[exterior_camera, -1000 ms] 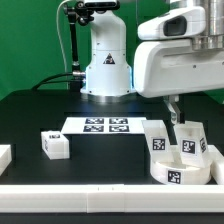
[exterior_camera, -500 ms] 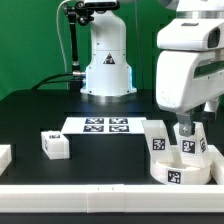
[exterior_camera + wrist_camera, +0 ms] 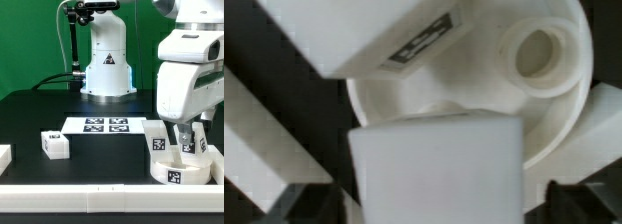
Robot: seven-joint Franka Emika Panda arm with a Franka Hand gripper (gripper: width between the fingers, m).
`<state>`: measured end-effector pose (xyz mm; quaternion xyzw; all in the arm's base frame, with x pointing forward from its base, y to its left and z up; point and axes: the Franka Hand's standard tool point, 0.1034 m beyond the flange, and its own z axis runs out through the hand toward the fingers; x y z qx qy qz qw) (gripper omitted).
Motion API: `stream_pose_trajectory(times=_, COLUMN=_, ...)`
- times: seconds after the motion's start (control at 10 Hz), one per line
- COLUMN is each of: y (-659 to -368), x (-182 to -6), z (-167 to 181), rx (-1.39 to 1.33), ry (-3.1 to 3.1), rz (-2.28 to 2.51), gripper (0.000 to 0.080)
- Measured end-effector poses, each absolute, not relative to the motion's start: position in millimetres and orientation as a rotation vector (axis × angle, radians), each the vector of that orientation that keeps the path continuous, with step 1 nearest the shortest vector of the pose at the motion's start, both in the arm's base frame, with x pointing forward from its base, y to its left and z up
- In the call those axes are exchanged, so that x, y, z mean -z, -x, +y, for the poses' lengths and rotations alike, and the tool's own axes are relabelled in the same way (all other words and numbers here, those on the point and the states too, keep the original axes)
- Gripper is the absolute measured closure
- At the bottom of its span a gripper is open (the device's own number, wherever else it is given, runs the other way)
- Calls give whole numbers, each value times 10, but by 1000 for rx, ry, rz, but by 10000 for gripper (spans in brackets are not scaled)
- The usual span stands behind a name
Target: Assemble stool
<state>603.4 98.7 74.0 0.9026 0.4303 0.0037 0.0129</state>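
White plastic stool parts sit on a black bench. Toward the exterior view's right, near the front edge, lies the low round seat, with square tags on its rim. The robot arm's pincer hangs straight down over it. In the wrist view its two dark fingers stand either side of a white leg above the seat's ring; I cannot tell whether they press on it or stand just clear. A tagged leg stands upright on the seat. Well apart, toward the exterior view's left, a loose leg rests alone, near the marker board.
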Motion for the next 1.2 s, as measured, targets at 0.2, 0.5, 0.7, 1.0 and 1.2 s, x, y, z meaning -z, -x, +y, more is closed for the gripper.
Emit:
stream_pose_trajectory(times=0.2, y=-6036, x=-741, z=977, rx=-12, ry=-2826, rz=1312, gripper=463)
stream_pose_trajectory(times=0.5, y=-6036, x=-740, z=973, rx=-15, ry=-2913, rz=1111, gripper=463)
stream_pose_trajectory(times=0.7, y=-6036, x=-740, z=973, rx=-18, ry=-2988, rz=896, gripper=463)
stream_pose_trajectory(times=1.0, y=-6030, x=-728, z=949, rx=-27, ry=-3125, rz=298, gripper=462)
stream_pose_trajectory(times=1.2, y=-6020, x=-721, z=1010, rx=-36, ry=-3153, rz=-206, gripper=462)
